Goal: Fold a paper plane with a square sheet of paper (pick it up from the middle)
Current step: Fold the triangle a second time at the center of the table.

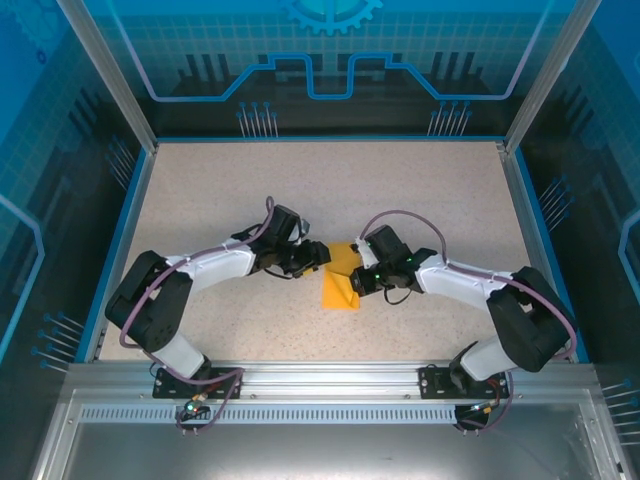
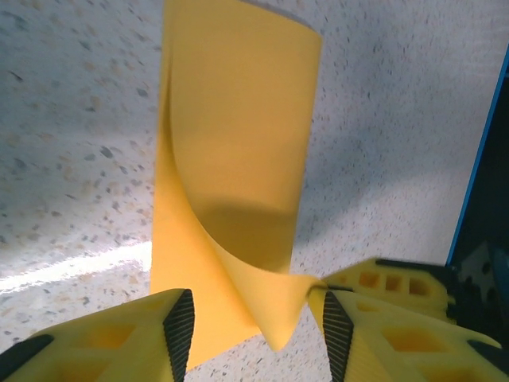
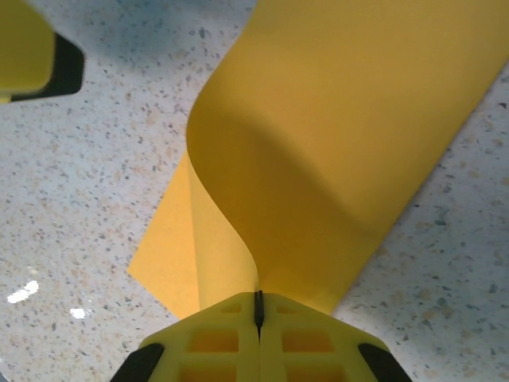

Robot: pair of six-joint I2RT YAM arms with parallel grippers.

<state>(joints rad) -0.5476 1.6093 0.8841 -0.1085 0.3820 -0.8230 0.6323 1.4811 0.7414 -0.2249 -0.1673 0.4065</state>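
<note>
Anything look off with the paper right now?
Yes. The square sheet of paper is not flat: the right tool, shut on one edge, holds that side up in a loose curl. The left tool stands open, nothing between its jaws.

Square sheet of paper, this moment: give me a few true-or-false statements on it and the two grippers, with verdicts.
1. The right gripper is shut on the square sheet of paper. True.
2. The sheet lies completely flat on the table. False: part of it curls up off the surface.
3. The left gripper is clamped shut on the sheet. False: its jaws stand open, with nothing between them.
4. The sheet is plain orange-yellow, with no markings. True.
</note>
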